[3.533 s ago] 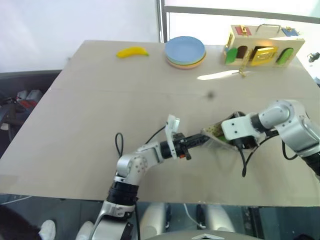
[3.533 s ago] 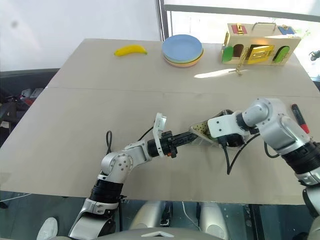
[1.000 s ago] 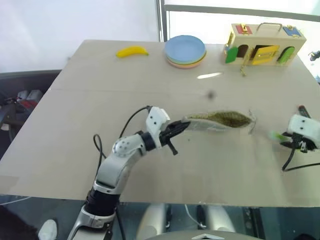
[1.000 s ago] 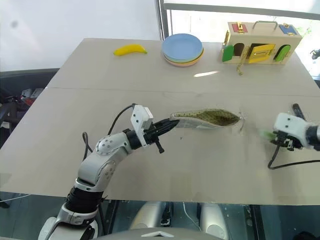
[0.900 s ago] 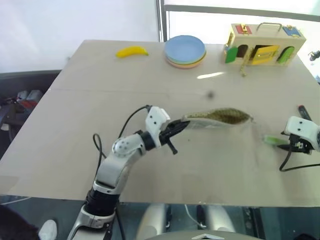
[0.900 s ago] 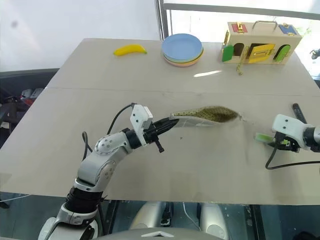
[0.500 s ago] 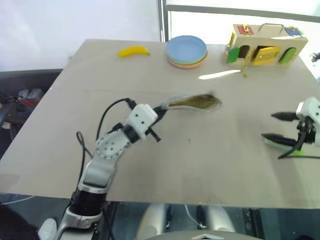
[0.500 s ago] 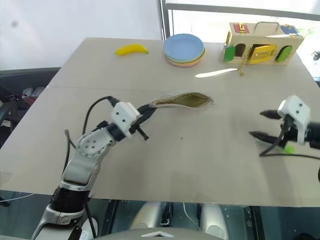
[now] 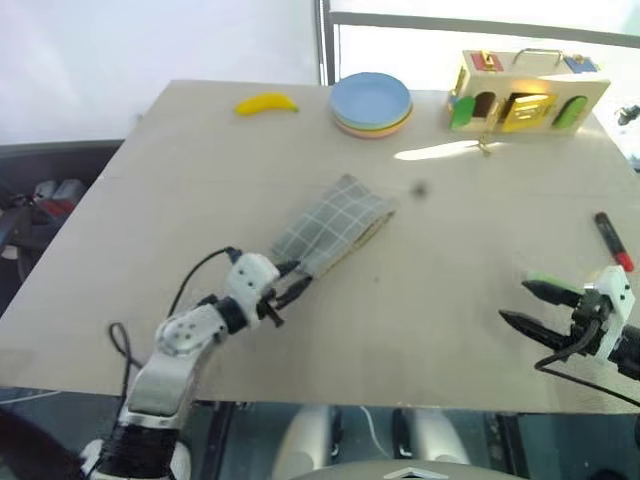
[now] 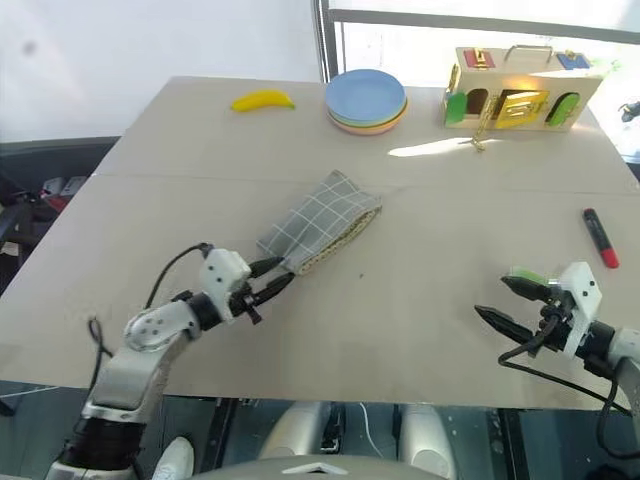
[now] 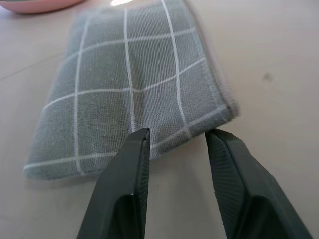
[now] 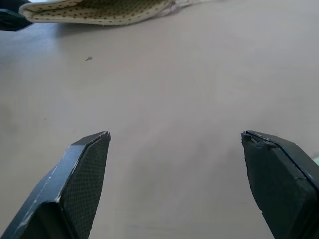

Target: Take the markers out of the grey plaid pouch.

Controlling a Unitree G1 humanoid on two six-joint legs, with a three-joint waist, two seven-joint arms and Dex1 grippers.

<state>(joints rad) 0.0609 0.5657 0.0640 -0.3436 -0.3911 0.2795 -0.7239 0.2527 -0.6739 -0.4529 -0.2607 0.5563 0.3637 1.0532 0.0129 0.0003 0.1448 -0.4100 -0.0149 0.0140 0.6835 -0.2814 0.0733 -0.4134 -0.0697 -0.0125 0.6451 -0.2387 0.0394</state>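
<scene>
A tan table point(image 10: 420, 300) carries the scene: the grey plaid pouch point(image 10: 318, 232) lies flat near its middle, one short end just ahead of the left gripper point(image 10: 272, 278), whose two black fingers stand parted with that end of the fabric at their tips, apparently not pinched. Off to the right, the right gripper point(image 10: 505, 304) holds its fingers spread wide and empty, close above the tabletop. The black marker with a red end point(image 10: 597, 236) rests on the table well to the right of the pouch, and the light green marker point(image 10: 526, 274) shows just beside the right gripper's far finger. Both markers appear to be out, so the main risk now is a careless arm: the right gripper, so near the green marker, could nudge it and send it rolling toward the table's near edge, while the left fingers could catch the pouch's end and drag it across the table.
</scene>
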